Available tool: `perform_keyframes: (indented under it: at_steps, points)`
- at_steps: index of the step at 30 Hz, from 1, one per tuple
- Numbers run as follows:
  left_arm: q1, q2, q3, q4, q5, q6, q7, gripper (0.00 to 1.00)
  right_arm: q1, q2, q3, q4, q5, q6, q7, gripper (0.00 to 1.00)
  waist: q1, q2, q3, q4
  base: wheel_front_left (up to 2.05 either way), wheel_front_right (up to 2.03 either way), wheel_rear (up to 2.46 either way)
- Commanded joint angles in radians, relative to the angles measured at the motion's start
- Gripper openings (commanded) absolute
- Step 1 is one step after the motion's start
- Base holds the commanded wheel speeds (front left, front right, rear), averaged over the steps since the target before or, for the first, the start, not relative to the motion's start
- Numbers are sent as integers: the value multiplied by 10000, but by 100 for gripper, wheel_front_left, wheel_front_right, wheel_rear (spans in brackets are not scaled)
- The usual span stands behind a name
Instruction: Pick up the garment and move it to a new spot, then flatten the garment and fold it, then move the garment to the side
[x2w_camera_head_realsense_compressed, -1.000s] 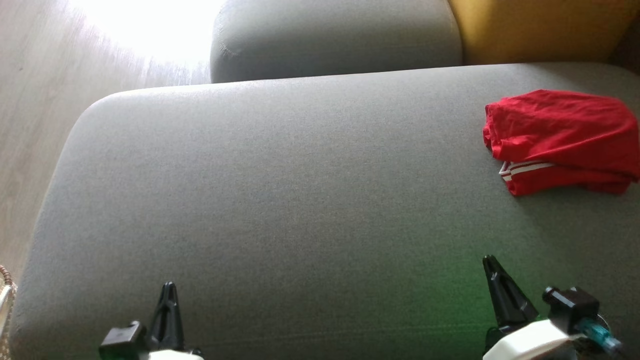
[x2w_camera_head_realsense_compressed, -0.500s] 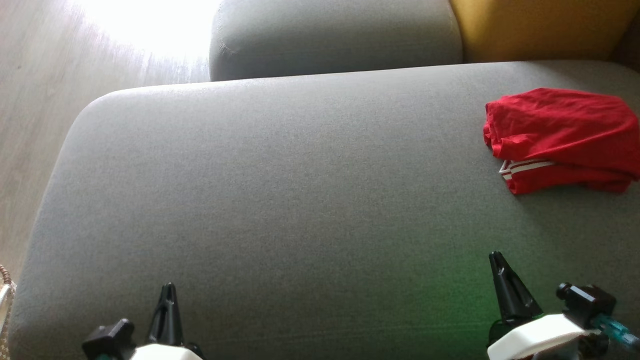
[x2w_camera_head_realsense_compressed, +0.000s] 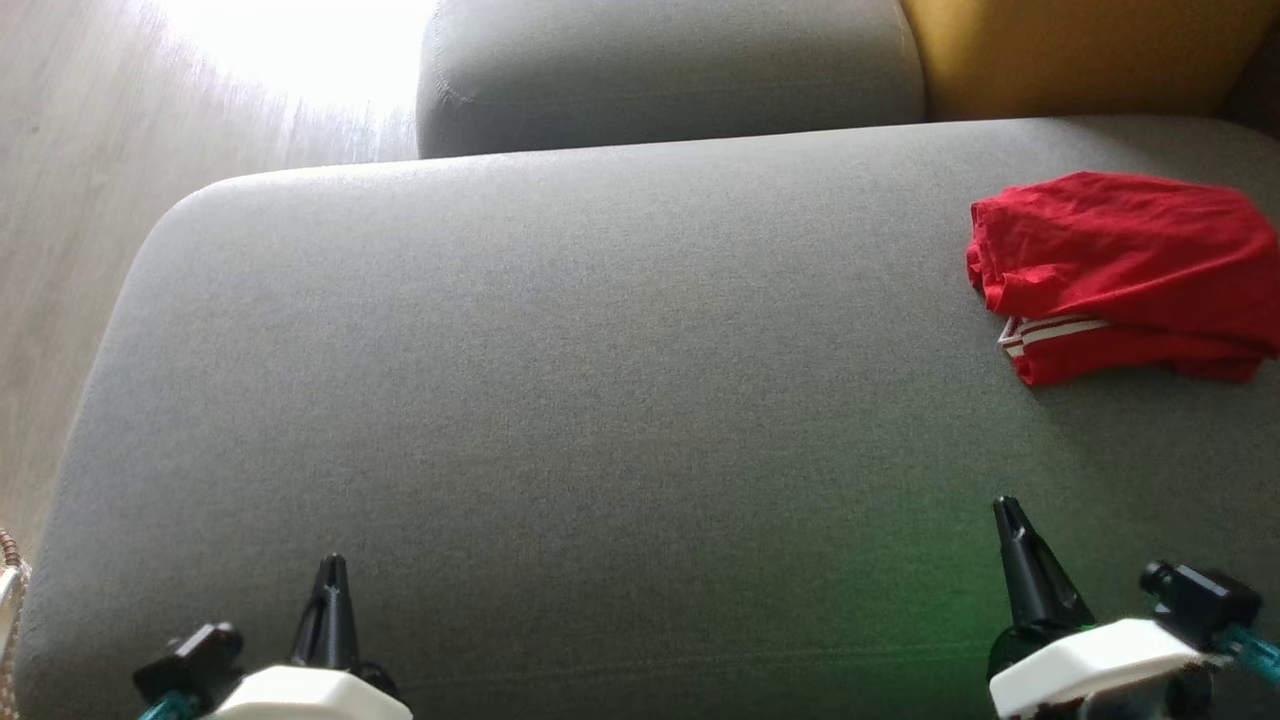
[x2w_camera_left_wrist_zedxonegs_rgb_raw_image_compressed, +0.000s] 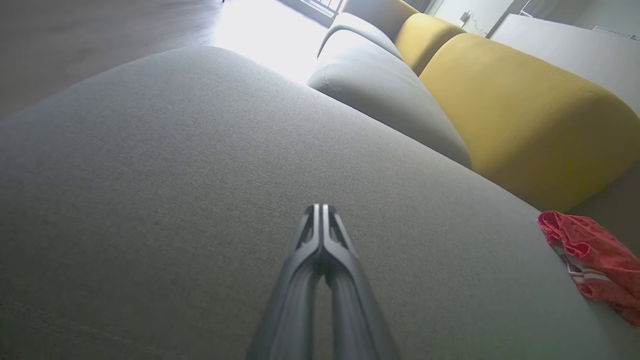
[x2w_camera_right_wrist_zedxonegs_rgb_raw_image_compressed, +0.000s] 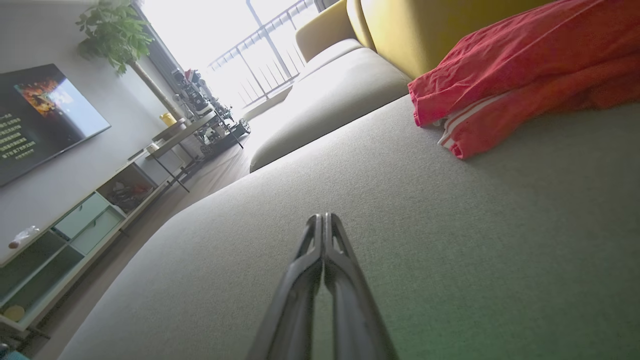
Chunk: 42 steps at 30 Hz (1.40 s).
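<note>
The garment (x2w_camera_head_realsense_compressed: 1120, 270) is a red piece with white stripes, lying folded at the far right of the grey sofa seat (x2w_camera_head_realsense_compressed: 600, 400); it also appears at the right edge of the left wrist view (x2w_camera_left_wrist_zedxonegs_rgb_raw_image_compressed: 595, 260) and at the top right of the right wrist view (x2w_camera_right_wrist_zedxonegs_rgb_raw_image_compressed: 510, 85). My left gripper (x2w_camera_head_realsense_compressed: 332, 562) hovers over the seat's near left, shut and empty, its tips together in its own view (x2w_camera_left_wrist_zedxonegs_rgb_raw_image_compressed: 320, 206). My right gripper (x2w_camera_head_realsense_compressed: 1003, 503) is at the near right, well short of the garment, also shut and empty (x2w_camera_right_wrist_zedxonegs_rgb_raw_image_compressed: 321, 216).
A second grey cushion (x2w_camera_head_realsense_compressed: 660, 70) and a yellow cushion (x2w_camera_head_realsense_compressed: 1080, 50) sit behind the seat. Wooden floor (x2w_camera_head_realsense_compressed: 80, 200) lies to the left. In the right wrist view a TV (x2w_camera_right_wrist_zedxonegs_rgb_raw_image_compressed: 40, 115) and a low shelf unit (x2w_camera_right_wrist_zedxonegs_rgb_raw_image_compressed: 75, 225) stand across the room.
Both grippers have drifted slightly outward and the picture has shifted a little; the garment lies as before.
</note>
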<state>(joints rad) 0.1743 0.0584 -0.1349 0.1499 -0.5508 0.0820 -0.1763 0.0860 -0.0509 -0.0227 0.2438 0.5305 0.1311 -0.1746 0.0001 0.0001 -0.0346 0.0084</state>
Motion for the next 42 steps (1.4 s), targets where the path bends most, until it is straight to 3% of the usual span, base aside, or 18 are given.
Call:
perform_keyframes:
  at_steps: [1, 42]
  points:
    - [-559, 143, 243, -266, -330, -82, 42, 0, -618, -114, 3, -278, 349, -1, 95, 0, -1, -1, 7, -1, 0, 0, 0]
    - [-1526, 227, 973, 238, -5036, -979, 1088, 0, -1185, -157, -264, -160, 5034, -2, 1208, 0, -1, -1, 170, -37, 0, 0, 0]
